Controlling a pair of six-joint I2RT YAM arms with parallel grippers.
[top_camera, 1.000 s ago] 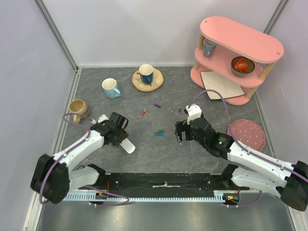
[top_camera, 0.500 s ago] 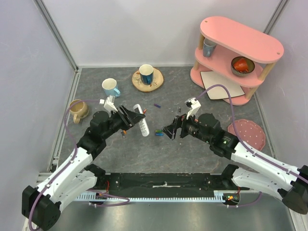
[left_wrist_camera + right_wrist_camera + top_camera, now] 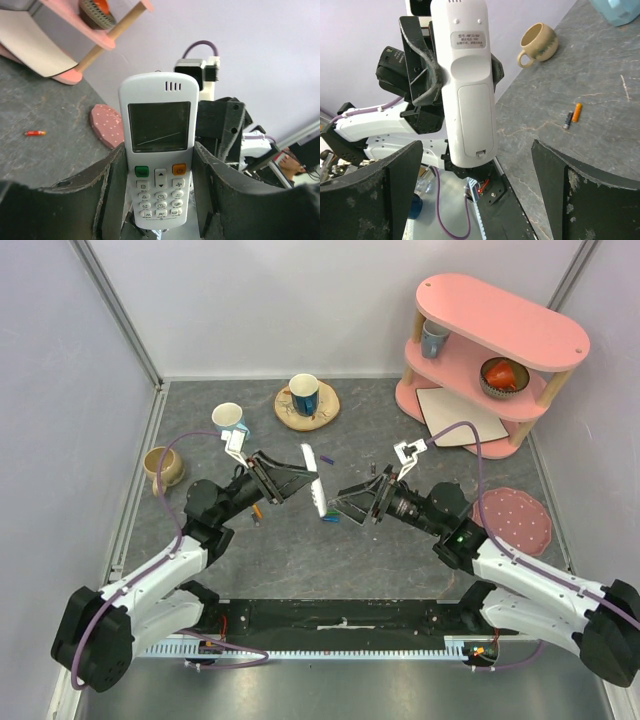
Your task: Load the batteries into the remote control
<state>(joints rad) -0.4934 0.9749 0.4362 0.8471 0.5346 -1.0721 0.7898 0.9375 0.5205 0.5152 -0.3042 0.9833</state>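
**Surface:** table [image 3: 400,560], dark grey, stone-veined, matt. A black rail [image 3: 340,615] runs along the near edge at the arm bases.

**Room:** pale lilac walls [image 3: 280,300] on three sides, with slanting metal posts [image 3: 118,315] at the corners.

**Remote** [image 3: 159,145]: white, lifted clear of the table, mid-field between the arms. Screen and buttons face the left wrist; the back, cover fitted, faces the right wrist.

**Left gripper** [image 3: 303,481]: clamped on the remote's lower half, a finger on each long side.

**Right gripper** [image 3: 342,504]: jaws spread wide, empty, just beside the remote.

**Batteries, loose on the table:**
- purple battery [image 3: 327,459] and dark battery [image 3: 373,469], beyond the grippers
- green battery and blue battery [image 3: 331,518], near the right gripper
- red battery [image 3: 35,133], lying alone
- orange battery [image 3: 576,112], with a black battery [image 3: 568,120] just beside it, near the left arm

**Other:**
- pink shelf [image 3: 500,320], far right, three tiers, holding a cup and a bowl
- dotted plate [image 3: 515,518], right
- blue mug [image 3: 229,420] and beige mug [image 3: 537,42], left
- cup on saucer [image 3: 308,410], far centre
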